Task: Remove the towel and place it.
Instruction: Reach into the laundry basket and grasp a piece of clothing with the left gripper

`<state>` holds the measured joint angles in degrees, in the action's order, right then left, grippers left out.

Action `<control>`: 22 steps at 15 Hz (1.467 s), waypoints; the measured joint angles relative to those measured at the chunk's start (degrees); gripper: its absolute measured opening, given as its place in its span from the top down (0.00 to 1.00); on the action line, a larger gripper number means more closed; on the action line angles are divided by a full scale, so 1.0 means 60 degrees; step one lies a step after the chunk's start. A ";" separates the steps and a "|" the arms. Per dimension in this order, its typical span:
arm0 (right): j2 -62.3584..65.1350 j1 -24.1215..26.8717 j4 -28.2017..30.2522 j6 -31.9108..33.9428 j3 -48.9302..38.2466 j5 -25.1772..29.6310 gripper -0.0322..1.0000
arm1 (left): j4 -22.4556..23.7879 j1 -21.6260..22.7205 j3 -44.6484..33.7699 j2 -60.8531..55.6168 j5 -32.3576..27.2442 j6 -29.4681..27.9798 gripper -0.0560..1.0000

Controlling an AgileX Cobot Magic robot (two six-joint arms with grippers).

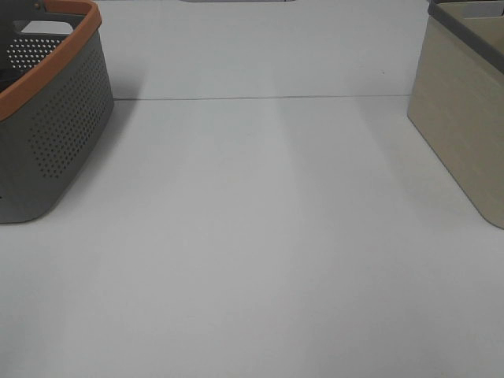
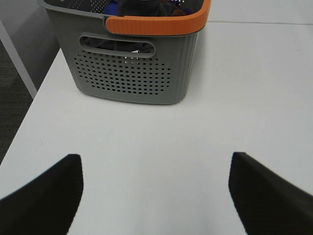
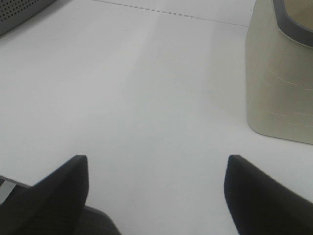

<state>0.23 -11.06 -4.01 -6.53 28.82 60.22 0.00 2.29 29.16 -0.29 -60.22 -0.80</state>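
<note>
Towel (image 2: 141, 7) in basket (image 2: 132, 81). Left gripper (image 2: 154, 157) facing basket, near it, jaws wide, holding nothing. Right gripper (image 3: 156, 157) well away from basket, jaws wide, empty.

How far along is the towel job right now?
Nothing looks done yet: dark cloth, likely the towel, sits inside the grey basket. Nothing is in hand; the left gripper and right gripper are open and empty over the table. Left: grasp it, lift it out, place it.
</note>
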 joint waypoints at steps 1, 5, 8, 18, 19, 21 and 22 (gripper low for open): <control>0.0000 0.0000 0.0000 0.0000 0.0000 0.0000 0.24 | 0.0000 0.0000 0.0000 0.0000 0.0000 0.0000 0.23; 0.0000 0.0000 0.0000 0.0000 0.0000 0.0000 0.24 | 0.0000 0.0000 0.0000 0.0000 0.0000 0.0000 0.23; 0.0000 0.0000 0.0000 0.0000 0.0000 0.0000 0.24 | 0.0000 0.0000 0.0019 0.0000 0.0000 0.0029 0.23; 0.0000 0.0000 -0.0019 0.0000 0.0000 0.0000 0.24 | 0.0602 0.0000 0.1375 0.3295 0.0153 0.0134 0.23; 0.0000 0.0000 -0.0019 0.0000 0.0000 0.0000 0.24 | 0.0773 0.0000 0.1595 0.3734 0.0220 0.0258 0.23; 0.0000 0.0000 -0.0019 0.0000 0.0000 0.0000 0.24 | 0.0917 0.0000 0.1929 0.4288 0.0334 0.0325 0.23; 0.0000 0.0000 -0.0019 0.0000 0.0000 0.0000 0.24 | 0.0955 0.0000 0.2168 0.4631 0.0439 0.0382 0.23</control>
<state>0.23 -11.06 -4.13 -6.53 28.82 60.22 5.73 2.29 42.17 27.50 -57.58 1.49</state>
